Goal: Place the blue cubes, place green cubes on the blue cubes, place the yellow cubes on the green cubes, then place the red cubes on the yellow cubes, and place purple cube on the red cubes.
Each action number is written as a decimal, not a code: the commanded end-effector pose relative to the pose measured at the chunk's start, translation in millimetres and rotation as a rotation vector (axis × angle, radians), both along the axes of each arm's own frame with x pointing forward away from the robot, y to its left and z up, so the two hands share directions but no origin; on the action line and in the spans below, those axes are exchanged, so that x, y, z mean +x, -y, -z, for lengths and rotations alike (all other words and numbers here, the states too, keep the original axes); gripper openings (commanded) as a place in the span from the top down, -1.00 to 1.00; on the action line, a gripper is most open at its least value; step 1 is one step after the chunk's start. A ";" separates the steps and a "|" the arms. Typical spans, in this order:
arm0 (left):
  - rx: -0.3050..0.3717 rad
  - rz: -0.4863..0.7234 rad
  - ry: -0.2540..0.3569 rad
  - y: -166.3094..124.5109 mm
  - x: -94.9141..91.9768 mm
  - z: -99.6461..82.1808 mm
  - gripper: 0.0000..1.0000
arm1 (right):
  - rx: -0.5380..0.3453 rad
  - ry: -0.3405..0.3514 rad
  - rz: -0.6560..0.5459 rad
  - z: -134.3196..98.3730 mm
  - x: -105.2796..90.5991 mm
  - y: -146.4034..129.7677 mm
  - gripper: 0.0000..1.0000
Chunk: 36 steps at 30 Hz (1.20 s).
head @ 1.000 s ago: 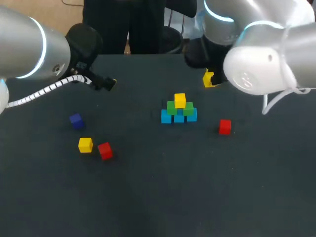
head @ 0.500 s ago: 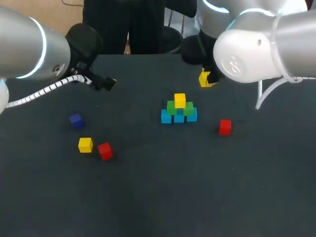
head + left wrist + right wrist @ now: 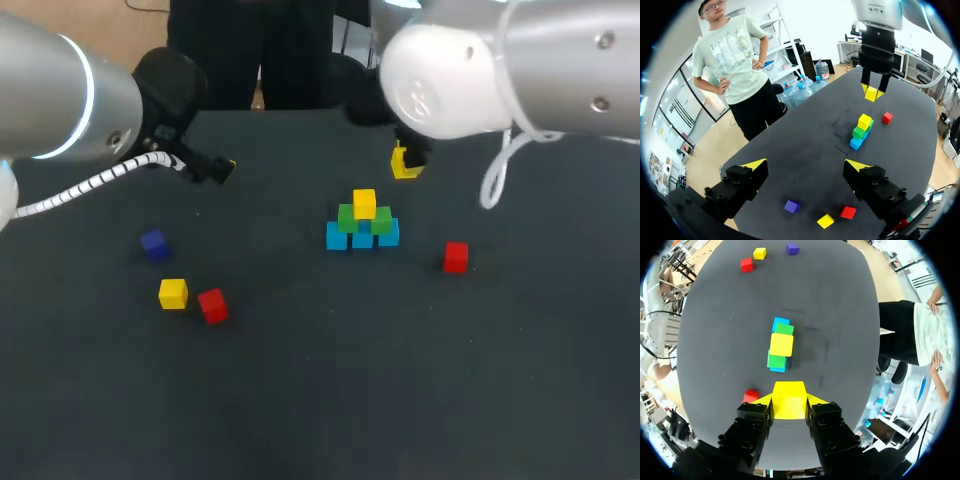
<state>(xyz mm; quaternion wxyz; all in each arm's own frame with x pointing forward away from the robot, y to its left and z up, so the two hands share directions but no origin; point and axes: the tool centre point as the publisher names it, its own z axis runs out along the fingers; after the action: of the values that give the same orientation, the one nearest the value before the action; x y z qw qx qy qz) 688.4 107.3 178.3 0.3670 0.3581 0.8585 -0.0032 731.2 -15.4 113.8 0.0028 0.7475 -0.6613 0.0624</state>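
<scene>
Yellow-tipped R gripper [image 3: 404, 158] hung behind the stack [image 3: 362, 225] in the head view, clamped on the held yellow cube [image 3: 405, 167]. Stack: 3 blue cubes [image 3: 337, 237] at the base, 2 green cubes [image 3: 348, 217] on them, the top yellow cube [image 3: 364, 203] above. Lone red cube [image 3: 456, 256] lay just right of it on the dark table [image 3: 320, 400]. Purple cube [image 3: 154, 243], loose yellow cube [image 3: 173, 293] and second red cube [image 3: 212, 304] sat well apart to the left, near the L gripper [image 3: 222, 170].

L wrist view: L gripper [image 3: 806, 167] was spread wide w/ nothing between the fingers. Purple cube [image 3: 792, 206], loose yellow cube [image 3: 825, 220] and second red cube [image 3: 848, 212] lay under it; stack [image 3: 861, 131] was far ahead.

R wrist view: both fingers of the R gripper [image 3: 789, 401] pressed the held yellow cube [image 3: 789, 396] from 2 sides. Stack [image 3: 780, 346] was just ahead, lone red cube [image 3: 751, 395] beside the fingers.
</scene>
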 end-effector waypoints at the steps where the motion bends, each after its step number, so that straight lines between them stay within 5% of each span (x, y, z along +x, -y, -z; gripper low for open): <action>1: -0.001 0.002 0.001 -0.7 -0.1 0.0 -1.00 | -0.064 -0.033 0.022 -3.1 0.7 -6.7 1.00; 14: -0.001 0.002 0.001 -0.7 -0.1 0.0 -1.00 | -0.084 -0.077 0.092 8.8 -9.4 11.1 1.00; 36: -0.001 0.002 0.001 -0.7 -0.1 0.0 -1.00 | -0.077 -0.077 0.056 26.5 3.6 -8.6 1.00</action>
<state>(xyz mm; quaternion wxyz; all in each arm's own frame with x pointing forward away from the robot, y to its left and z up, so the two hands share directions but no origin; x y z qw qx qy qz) 688.4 107.2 178.3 0.3670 0.3581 0.8585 -0.0032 730.0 -8.8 91.2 0.0556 0.7299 -0.6786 0.0606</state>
